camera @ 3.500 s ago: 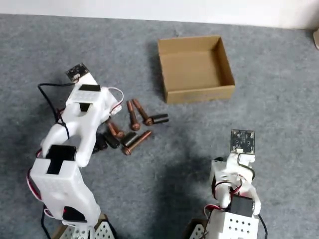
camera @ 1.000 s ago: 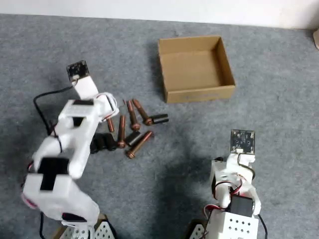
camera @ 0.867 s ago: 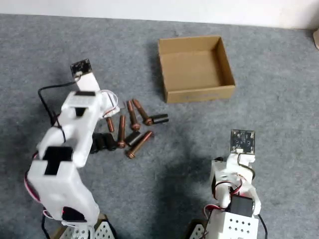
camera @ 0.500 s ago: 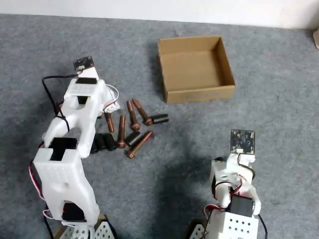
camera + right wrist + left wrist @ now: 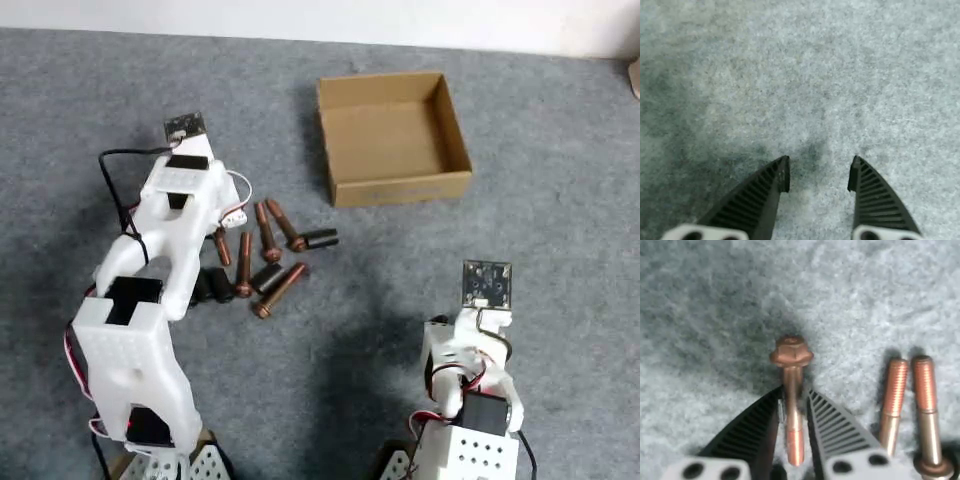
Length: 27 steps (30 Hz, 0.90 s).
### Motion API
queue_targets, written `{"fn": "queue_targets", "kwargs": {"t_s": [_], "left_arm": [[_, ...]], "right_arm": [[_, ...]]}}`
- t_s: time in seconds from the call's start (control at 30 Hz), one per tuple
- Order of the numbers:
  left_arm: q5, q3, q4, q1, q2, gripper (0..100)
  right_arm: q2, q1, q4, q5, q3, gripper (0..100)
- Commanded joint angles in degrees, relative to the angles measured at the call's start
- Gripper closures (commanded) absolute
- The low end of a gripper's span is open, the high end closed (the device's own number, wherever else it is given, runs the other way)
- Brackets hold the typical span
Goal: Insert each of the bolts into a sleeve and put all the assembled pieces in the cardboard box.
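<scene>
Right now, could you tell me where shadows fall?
High view: broad shadow on the grey carpet beside the right arm; left wrist view: dark shadow around the copper-coloured hex-head bolt in the left gripper; right wrist view: faint dark patch ahead of the open right gripper.

Copper bolt (image 5: 792,357), grey speckled carpet (image 5: 715,300)

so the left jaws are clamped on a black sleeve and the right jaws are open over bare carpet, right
Not quite. The left jaws are clamped on a copper bolt, gripping its shank, not on a black sleeve; the left wrist view shows this. The rest holds: the right jaws are open over bare carpet.
</scene>
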Motion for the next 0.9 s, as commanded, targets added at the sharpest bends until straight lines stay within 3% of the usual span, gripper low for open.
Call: {"fn": "queue_targets", "kwargs": {"t_s": [0.0, 0.33, 0.47, 0.53, 0.63, 0.7, 0.87], "left_arm": [[0.18, 1.1, 1.76, -0.04, -3.65, 100], [0.26, 17.89, 1.32, -0.04, -27.47, 100], [-4.57, 22.2, 0.88, -3.21, -33.71, 100], [-8.26, 23.96, -1.76, -6.37, -35.47, 100], [-7.38, 26.42, -4.04, -8.66, -38.02, 100], [-7.21, 27.74, -4.22, -8.75, -40.22, 100], [-7.03, 30.37, -6.07, -8.75, -43.21, 100]], "right_arm": [[-0.4, 0.22, -1.54, 0.7, 5.85, 81.5], [-0.4, 0.22, -1.27, 0.7, 5.85, 81.5], [-0.4, 0.31, -1.27, 0.79, 5.58, 81.5], [-0.4, 0.22, -1.27, 3.87, 5.41, 81.5], [-0.4, -0.66, -1.36, 12.13, 5.14, 81.7], [0.13, -2.86, -3.56, 16.88, 3.03, 81.7], [2.07, -17.8, -1.27, 16.88, -8.22, 81.8]]}}
